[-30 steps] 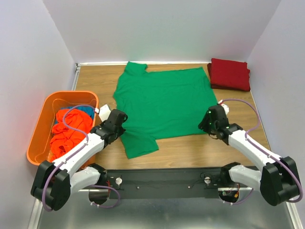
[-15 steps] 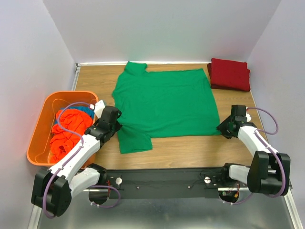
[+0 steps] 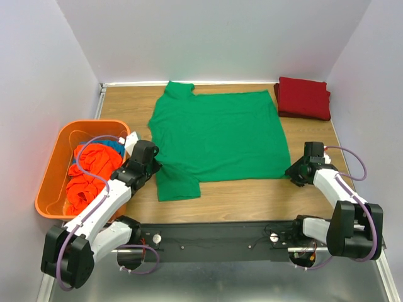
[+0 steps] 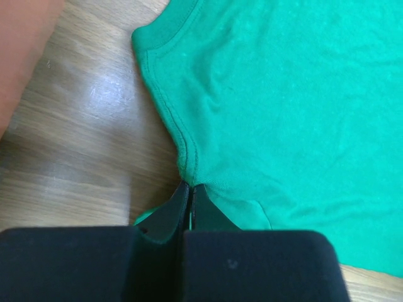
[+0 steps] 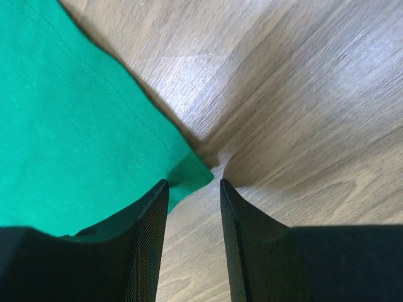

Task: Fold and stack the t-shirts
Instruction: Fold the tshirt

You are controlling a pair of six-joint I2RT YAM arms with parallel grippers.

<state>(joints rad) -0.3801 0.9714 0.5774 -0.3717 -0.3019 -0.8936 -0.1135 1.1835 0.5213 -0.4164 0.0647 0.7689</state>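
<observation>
A bin (image 3: 94,123) is seen at the table's (image 3: 252,196) left edge, with crumpled orange-red shirts (image 3: 87,179) heaped inside it and a blue shirt (image 3: 114,146) partly shown at its far end. Just beside the bin, the left gripper (image 3: 153,165) is lowered to the left edge of the green shirt (image 3: 217,135). In the left wrist view its fingers (image 4: 170,214) are pressed together on the stitched seam where the near sleeve meets the body. The green shirt is spread flat across the middle of the table, its collar toward the left edge and its near sleeve pointed toward the near edge. At the shirt's near right corner the right gripper (image 3: 295,173) is set low over the wood. In the right wrist view its jaws are parted, with that corner of the cloth (image 5: 63,126) lying just ahead of the gap and partly under the left finger (image 5: 148,239). A red shirt (image 3: 304,97) is seen folded in the far right corner, apart from the green one.
</observation>
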